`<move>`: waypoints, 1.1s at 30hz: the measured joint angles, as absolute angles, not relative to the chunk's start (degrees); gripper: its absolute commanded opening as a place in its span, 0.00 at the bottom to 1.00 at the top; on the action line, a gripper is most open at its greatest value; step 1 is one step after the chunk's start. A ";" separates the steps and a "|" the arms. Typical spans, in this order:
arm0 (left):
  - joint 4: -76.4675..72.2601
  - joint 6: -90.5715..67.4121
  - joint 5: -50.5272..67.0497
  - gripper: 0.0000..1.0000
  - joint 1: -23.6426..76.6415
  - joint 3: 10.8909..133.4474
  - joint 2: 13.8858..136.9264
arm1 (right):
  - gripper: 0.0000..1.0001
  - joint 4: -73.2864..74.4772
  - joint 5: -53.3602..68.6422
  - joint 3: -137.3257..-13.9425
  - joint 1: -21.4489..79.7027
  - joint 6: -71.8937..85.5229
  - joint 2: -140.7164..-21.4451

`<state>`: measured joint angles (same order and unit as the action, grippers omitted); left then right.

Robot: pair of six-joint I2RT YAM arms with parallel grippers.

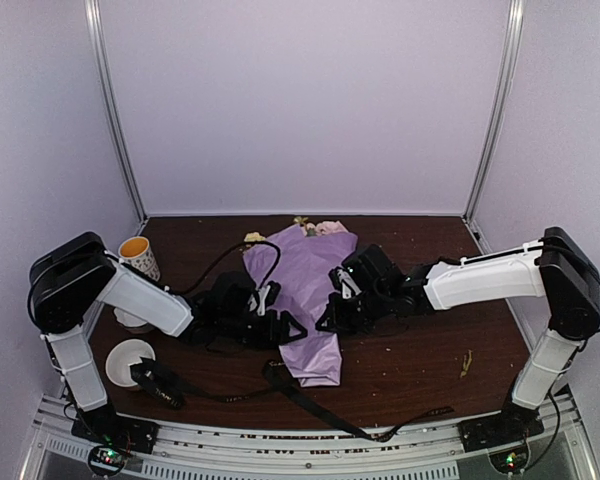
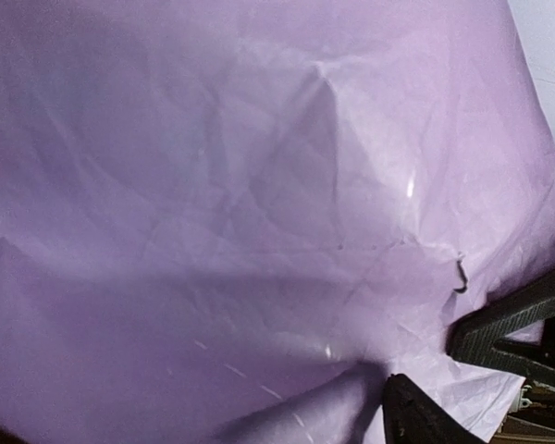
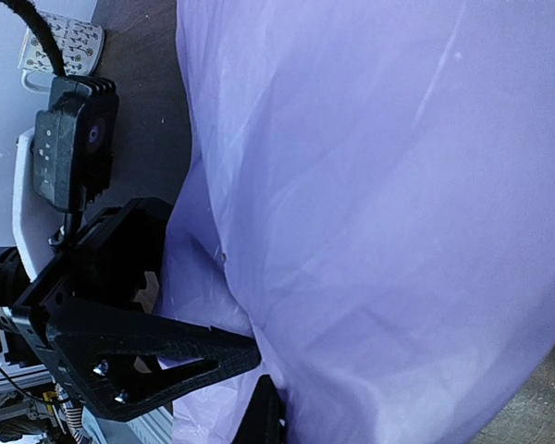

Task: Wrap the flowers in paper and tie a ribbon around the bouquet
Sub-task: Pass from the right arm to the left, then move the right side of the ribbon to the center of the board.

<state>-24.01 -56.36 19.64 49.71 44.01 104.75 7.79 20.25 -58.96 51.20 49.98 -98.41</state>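
The left gripper (image 1: 272, 325) sat against the left edge of the paper (image 1: 305, 285), which filled its wrist view; its jaws stood spread. The right gripper (image 1: 332, 318), fingers pressed together, lay at the paper's right edge. Between them the lilac sheet covered the flowers (image 1: 315, 228) as a cone on the table (image 1: 430, 350), with blooms poking out at the far end. The ribbon (image 1: 325, 412) lay loose just beside the cone's narrow near end, and a mug (image 1: 138, 257) stood at the left
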 measured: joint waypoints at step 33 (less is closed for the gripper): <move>-27.44 -58.19 22.02 0.00 49.71 41.63 105.67 | 0.77 52.40 -7.86 -39.11 57.60 55.42 -68.90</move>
<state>-27.44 -58.19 22.02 49.71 41.63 105.67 52.40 -7.86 -39.11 57.60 55.42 -68.90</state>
